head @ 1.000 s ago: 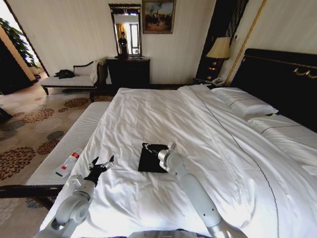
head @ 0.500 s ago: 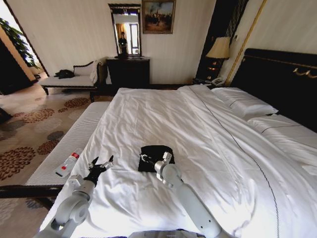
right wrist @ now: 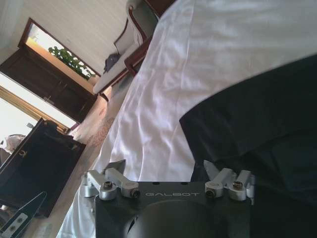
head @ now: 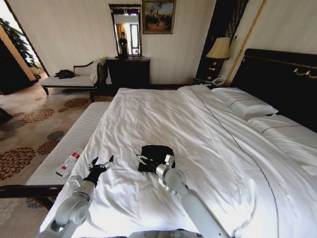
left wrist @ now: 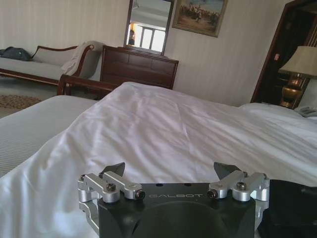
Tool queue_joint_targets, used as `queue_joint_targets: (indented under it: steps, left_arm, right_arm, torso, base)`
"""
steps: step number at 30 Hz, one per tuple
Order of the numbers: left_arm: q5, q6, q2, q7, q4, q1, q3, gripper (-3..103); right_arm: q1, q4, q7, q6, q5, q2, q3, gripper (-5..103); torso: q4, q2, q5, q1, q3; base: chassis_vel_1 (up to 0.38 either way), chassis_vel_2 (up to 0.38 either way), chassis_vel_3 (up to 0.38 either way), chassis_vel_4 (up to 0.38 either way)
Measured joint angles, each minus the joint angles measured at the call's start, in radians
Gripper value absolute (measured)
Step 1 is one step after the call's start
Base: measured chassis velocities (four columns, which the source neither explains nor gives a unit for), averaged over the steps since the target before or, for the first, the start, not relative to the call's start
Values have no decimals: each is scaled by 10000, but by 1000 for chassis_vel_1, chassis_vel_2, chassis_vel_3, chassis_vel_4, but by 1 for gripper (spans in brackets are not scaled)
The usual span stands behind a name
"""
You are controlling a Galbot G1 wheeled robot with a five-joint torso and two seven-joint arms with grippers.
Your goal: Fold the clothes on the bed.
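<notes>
My right gripper (head: pixel 143 159) hovers low at the near-left edge of the T-shirt (head: pixel 157 152), fingers spread apart and empty. In the right wrist view the right gripper (right wrist: pixel 165 167) straddles the garment's border: one finger stands over white sheet, the other over black fabric (right wrist: pixel 257 119). No cloth lies between the fingers.

The T-shirt lies as a compact dark bundle on the bed (head: pixel 198 119), near the middle of the foot half, at about 12 o'clock from my torso. It appears already doubled over, so I judge the fold to be well along.

My left gripper (head: pixel 101 164) waits at about 10 o'clock, over the sheet near the bed's left edge, well apart from the garment, fingers open and empty. The left wrist view shows the left gripper (left wrist: pixel 171 171) above bare sheet, with a dark corner of the shirt (left wrist: pixel 292 208) off to one side.

Risks from this position:
- Closing here may pinch the sheet together with the shirt, because one finger sits over white bedding.
- The fabric is soft; a grip on only the top layer would drag the bundle open.
- A low sweep could push the bundle and spoil its edges.
</notes>
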Motion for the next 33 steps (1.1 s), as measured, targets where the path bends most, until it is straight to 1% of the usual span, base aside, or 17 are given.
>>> queue_joint_targets:
  steps: [2, 9, 13, 14, 16, 17, 18, 19, 20, 21, 24, 25, 27, 28, 29, 31, 33]
  left_arm:
    - [21, 0, -12, 2, -26, 6, 22, 100]
    - [87, 0, -30, 2, -78, 30, 87, 100]
    - [130, 0, -46, 2, -103, 79, 116, 100]
    - [136, 0, -47, 0, -114, 98, 121, 100]
    - [136, 14, -46, -8, -154, 153, 127, 100]
    - [136, 14, -46, -8, -154, 153, 127, 100]
    - [136, 21, -42, -9, -157, 167, 127, 100]
    - [136, 30, -30, -10, -159, 190, 127, 100]
    - [136, 39, -16, -13, -160, 198, 126, 100]
    - [136, 39, -16, -13, -160, 198, 126, 100]
    - [137, 55, 10, -41, -159, 196, 125, 100]
    - [137, 55, 10, -41, -159, 196, 125, 100]
    - [116, 57, -23, -87, -137, 183, 124, 100]
    - [113, 58, -42, -92, -120, 185, 122, 100]
    - [113, 58, -42, -92, -120, 185, 122, 100]
    - [133, 59, -94, -98, -89, 223, 102, 100]
    - [146, 59, -113, -93, -83, 236, 101, 100]
  right_arm:
    - [-138, 259, -110, 16, -115, -131, 229, 97]
    - [-288, 510, -362, 269, -410, -381, 842, 100]
    - [-174, 196, -671, 494, -805, -428, 1231, 100]
    - [-105, 6, -788, 625, -1109, -440, 1285, 100]
    - [43, -465, -1133, 1175, -2115, -449, 1310, 100]
    - [43, -465, -1133, 1175, -2115, -449, 1310, 100]
    - [79, -609, -1275, 1435, -2642, -456, 1292, 100]
    - [123, -908, -1588, 2017, -3850, -481, 1204, 100]
    - [135, -1162, -1813, 2456, -4833, -495, 1093, 100]
    - [135, -1162, -1813, 2456, -4833, -495, 1093, 100]
    - [102, -1788, -2390, 3464, -6862, -473, 784, 100]
    - [102, -1788, -2390, 3464, -6862, -473, 784, 100]
    - [61, -2348, -2910, 4241, -8495, -357, 501, 100]
    - [66, -2497, -2999, 4432, -8869, -309, 410, 100]
    - [66, -2497, -2999, 4432, -8869, -309, 410, 100]
    - [164, -2944, -3196, 4908, -9713, -165, 124, 100]
    - [206, -3079, -3219, 4985, -9859, -122, 23, 100]
  torso:
    - [0, 0, 0, 0, 0]
    - [0, 0, 0, 0, 0]
    - [0, 0, 0, 0, 0]
    - [0, 0, 0, 0, 0]
    - [2, 0, 0, 0, 0]
    - [2, 0, 0, 0, 0]
    - [2, 0, 0, 0, 0]
    - [1, 0, -1, 0, 0]
    - [1, 0, -1, 0, 0]
    - [1, 0, -1, 0, 0]
    - [1, 0, 0, 0, 0]
    - [1, 0, 0, 0, 0]
    - [0, 0, -1, -1, 0]
    - [0, 0, -2, 0, 0]
    - [0, 0, -2, 0, 0]
    - [1, 0, -2, 0, 0]
    - [1, 0, -2, 0, 1]
  base:
    - [0, 0, 0, 0]
    - [0, 0, 0, 0]
    - [0, 0, 0, 0]
    - [0, 0, 0, 0]
    - [0, 0, 0, 0]
    - [0, 0, 0, 0]
    - [0, 0, 0, 0]
    - [0, 0, 0, 0]
    - [0, 0, 0, 0]
    - [0, 0, 0, 0]
    - [0, 0, 0, 0]
    - [0, 0, 0, 0]
    - [0, 0, 0, 0]
    - [0, 0, 0, 0]
    - [0, 0, 0, 0]
    - [0, 0, 0, 0]
    - [0, 0, 0, 0]
